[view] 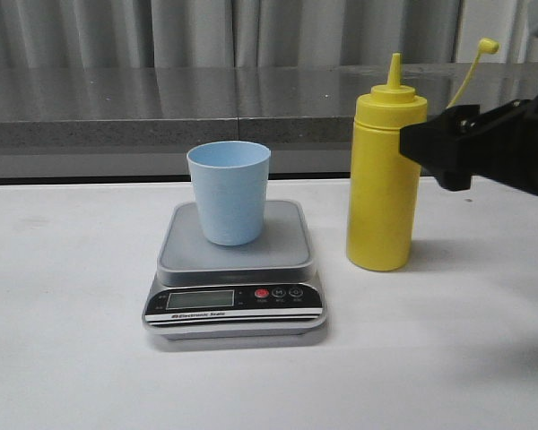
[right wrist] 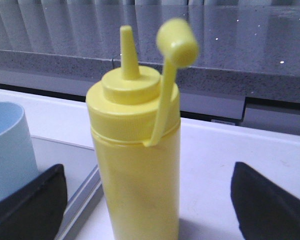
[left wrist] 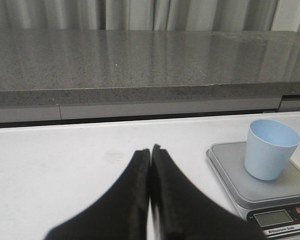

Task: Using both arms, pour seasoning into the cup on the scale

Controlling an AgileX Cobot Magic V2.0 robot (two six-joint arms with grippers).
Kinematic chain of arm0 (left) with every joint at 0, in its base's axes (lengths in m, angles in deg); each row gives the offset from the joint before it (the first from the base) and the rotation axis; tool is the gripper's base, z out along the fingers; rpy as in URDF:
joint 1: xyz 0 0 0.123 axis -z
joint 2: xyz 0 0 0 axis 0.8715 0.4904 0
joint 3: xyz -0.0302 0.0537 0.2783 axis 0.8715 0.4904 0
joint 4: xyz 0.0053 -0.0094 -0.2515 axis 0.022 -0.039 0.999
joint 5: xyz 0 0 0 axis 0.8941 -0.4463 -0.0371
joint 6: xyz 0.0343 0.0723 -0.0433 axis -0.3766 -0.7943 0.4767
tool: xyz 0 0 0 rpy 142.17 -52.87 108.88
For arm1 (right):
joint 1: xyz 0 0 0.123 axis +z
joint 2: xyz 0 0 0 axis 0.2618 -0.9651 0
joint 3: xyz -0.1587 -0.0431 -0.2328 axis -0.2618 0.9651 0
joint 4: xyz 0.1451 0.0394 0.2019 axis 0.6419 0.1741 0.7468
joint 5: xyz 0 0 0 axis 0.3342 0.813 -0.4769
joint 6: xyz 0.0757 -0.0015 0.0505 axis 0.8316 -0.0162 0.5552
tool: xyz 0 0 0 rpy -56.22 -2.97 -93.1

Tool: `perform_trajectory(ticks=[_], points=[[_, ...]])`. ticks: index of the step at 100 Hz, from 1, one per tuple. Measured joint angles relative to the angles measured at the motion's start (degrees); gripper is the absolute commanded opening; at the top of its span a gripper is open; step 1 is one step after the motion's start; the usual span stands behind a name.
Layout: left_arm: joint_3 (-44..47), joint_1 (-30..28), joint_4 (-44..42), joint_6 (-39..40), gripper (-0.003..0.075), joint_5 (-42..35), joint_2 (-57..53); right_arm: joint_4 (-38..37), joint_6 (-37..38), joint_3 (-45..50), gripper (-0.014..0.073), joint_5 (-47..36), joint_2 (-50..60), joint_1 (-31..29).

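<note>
The light blue cup (view: 229, 193) is standing upright at the middle of the scale's (view: 236, 271) square platform, on the white table (view: 63, 340). Just beside the scale's right edge, the yellow squeeze bottle (view: 384, 175) is standing uncapped. The right gripper (right wrist: 147, 207) is spreading wide around it, fingers (right wrist: 32, 207) clear of its sides. The left gripper (left wrist: 150, 165) is hovering pressed closed, holding nothing.
</note>
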Motion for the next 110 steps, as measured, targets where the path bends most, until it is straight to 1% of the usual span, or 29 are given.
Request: perform_trajectory(ticks=[9, 29, 42, 51, 80, 96, 103, 110], points=[[0.0, 0.0, 0.0, 0.0, -0.002, 0.0, 0.0, 0.9, 0.0, 1.4, 0.0654, 4.4, 5.1, 0.0], [0.0, 0.0, 0.0, 0.0, -0.002, 0.0, 0.0, 2.4, -0.2, 2.1, 0.0654, 22.7, 18.6, 0.0], [0.0, 0.0, 0.0, 0.0, -0.002, 0.0, 0.0, 3.2, -2.6, 2.2, 0.0654, 32.6, 28.0, -0.1], [0.0, 0.0, 0.0, 0.0, -0.002, 0.0, 0.0, 3.7, -4.3, 2.2, 0.0654, 37.7, 34.8, -0.5], [0.0, 0.0, 0.0, 0.0, -0.002, 0.0, 0.0, 3.9, -5.3, 2.3, 0.0654, 57.3, 56.1, -6.3], [0.0, 0.0, 0.0, 0.0, -0.002, 0.0, 0.0, 3.9, -5.5, 2.4, 0.0652, 66.2, 65.7, -7.5], [0.0, 0.0, 0.0, 0.0, -0.002, 0.0, 0.0, 3.9, -5.5, 2.4, 0.062, 69.3, 69.0, -7.5], [0.0, 0.0, 0.0, 0.0, -0.002, 0.0, 0.0, 3.9, -5.5, 2.4, 0.0542, 72.2, 71.5, -7.5]])
